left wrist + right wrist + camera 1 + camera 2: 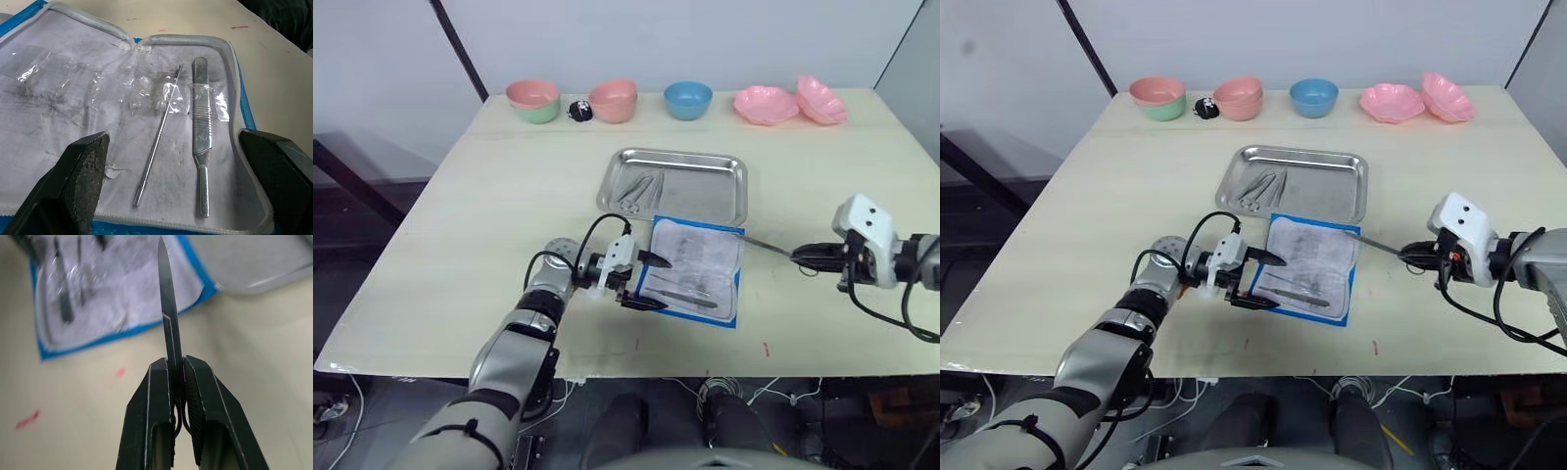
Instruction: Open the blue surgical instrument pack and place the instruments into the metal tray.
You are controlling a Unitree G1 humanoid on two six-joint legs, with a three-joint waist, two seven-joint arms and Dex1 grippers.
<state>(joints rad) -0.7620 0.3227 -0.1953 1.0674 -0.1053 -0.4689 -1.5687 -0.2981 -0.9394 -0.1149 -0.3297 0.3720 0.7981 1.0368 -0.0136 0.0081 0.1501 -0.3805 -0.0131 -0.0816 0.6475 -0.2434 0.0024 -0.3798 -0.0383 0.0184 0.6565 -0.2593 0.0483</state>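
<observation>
Two slender silver instruments (195, 147) remain in the opened flat blue surgical instrument pack (693, 268), mid-worktop, just near of the shallow stainless steel tray (705, 191); left claw (646, 280) spread wide at its left edge. Right claw (1418, 253) pinches a thin blade (166, 313) pointing left; tray lies far-left of it.

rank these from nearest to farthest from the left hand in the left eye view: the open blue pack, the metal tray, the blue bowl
1. The open blue surgical instrument pack: right at the left hand, whose open fingers sit over its left edge.
2. The metal tray: just beyond the pack, toward the table's far side.
3. The blue bowl: farthest, in the row of bowls along the far edge.
</observation>
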